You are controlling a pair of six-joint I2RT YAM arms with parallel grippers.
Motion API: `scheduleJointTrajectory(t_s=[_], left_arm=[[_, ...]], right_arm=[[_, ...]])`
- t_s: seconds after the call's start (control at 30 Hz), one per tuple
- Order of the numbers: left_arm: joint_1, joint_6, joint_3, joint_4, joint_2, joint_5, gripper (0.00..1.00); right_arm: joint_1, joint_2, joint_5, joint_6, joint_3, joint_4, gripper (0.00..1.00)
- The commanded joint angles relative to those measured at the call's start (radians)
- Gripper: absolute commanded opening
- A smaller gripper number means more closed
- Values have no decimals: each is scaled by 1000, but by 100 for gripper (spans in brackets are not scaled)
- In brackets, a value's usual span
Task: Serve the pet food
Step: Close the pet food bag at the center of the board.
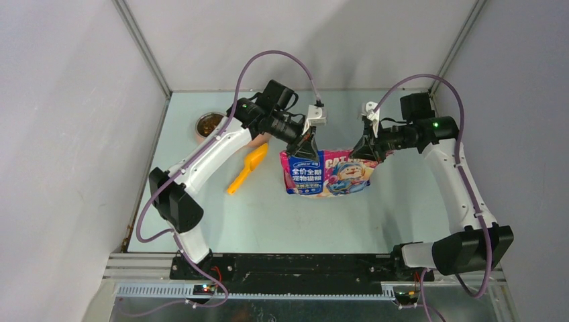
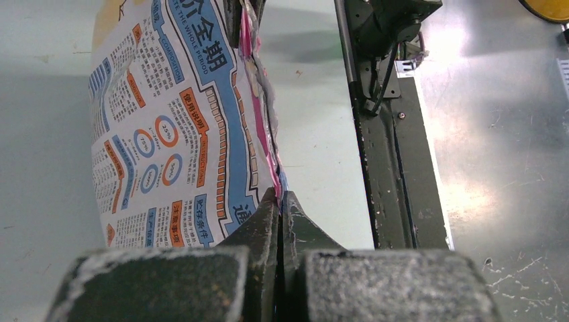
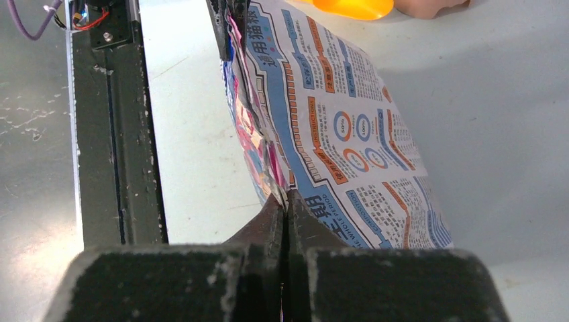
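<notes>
Bag of cat food hangs above the surface between the two arms, printed front facing up toward the overhead camera, top edge toward the far wall. Left gripper pinched fully closed on the bag's top seam at its left corner; right gripper likewise closed tight on the seam at the right corner. Both wrist views show the crumpled foil edge running straight into the closed fingers. No kibble visible from the bag itself, so the food is presumably inside. Orange scoop lies just left of the bag on the surface, untouched. Steel bowl at the far left corner, something brown in it, well apart from the bag. Reads as the bag-opening or bag-lifting step, with serving proper not begun. Cannot tell whether the mouth is sealed. Next move likely needs both arms working together, drawing the corners apart or raising them evenly, without the slick film slipping out or the bag tipping
</notes>
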Motion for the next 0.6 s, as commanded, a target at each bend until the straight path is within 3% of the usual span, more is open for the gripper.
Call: scheduleJointTrajectory(t_s=[0.0, 0.1, 0.2, 0.33, 0.43, 0.47, 0.5, 0.57], left_arm=[[12, 8, 2, -37, -76, 57, 0], [12, 14, -1, -41, -79, 52, 0], [11, 17, -6, -42, -86, 48, 0], [11, 23, -8, -42, -92, 46, 0], [12, 23, -8, -42, -90, 48, 0], [13, 23, -6, -43, -90, 49, 0], [13, 22, -6, -42, -89, 51, 0], [12, 23, -6, -43, -89, 51, 0]], right_arm=[[-58, -40, -28, -11, 3, -32, 0], [-74, -38, -61, -5, 26, -45, 0], [-77, -25, -27, -36, 57, -99, 22], [-105, -49, 3, -57, 31, -90, 24], [-119, -63, 14, -67, 7, -79, 19], [-120, -64, 17, -68, 1, -73, 8], [-121, -64, 23, -58, 0, -69, 3], [-121, -59, 16, -49, 1, -58, 0]])
